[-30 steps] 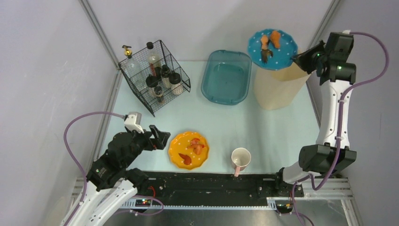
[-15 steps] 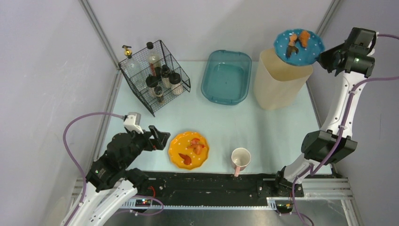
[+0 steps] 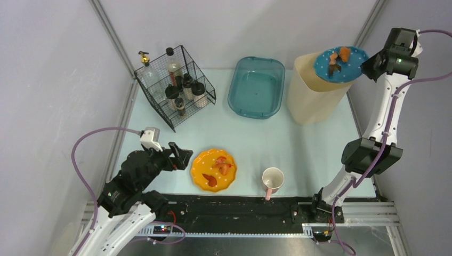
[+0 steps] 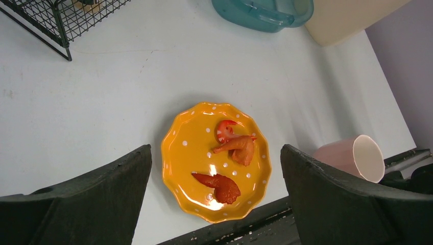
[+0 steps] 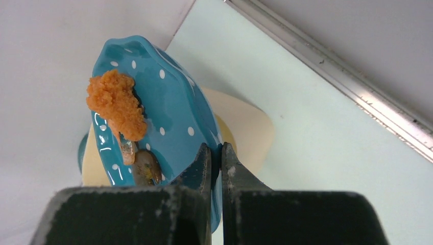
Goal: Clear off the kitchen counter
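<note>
- Jaws, right gripper (image 5: 214, 153): clamped together on the rim of the blue plate (image 5: 153, 102), which it holds tilted above the mouth of the beige bin (image 3: 314, 93) at the far right.
- Jaws, left gripper (image 4: 214, 153): wide apart and empty, hanging above the orange plate (image 4: 194, 153) at the near left.
- Item: kitchen counter (image 3: 256, 138), the pale mint top that fills the middle of the scene from the near rail to the far wall.
- On it, near edge: orange plate with red food pieces on it, and a mug (image 3: 273, 180) just to its right. They sit close together but not touching.
- On it, far side: wire basket (image 3: 154, 101) of bottles (image 3: 184, 85) at the left, teal tub (image 3: 256, 87) in the centre with nothing visible inside, beige bin at the right.
- Blue plate: off the counter, with food scraps (image 5: 115, 102) lying on it and none seen falling.
- Done, by judgement: one plate lifted and brought over the bin.
- Left, by judgement: tipping out these scraps, putting the blue plate away (perhaps in the tub), then dealing with the orange plate and the mug. The job looks to be at an early stage.
</note>
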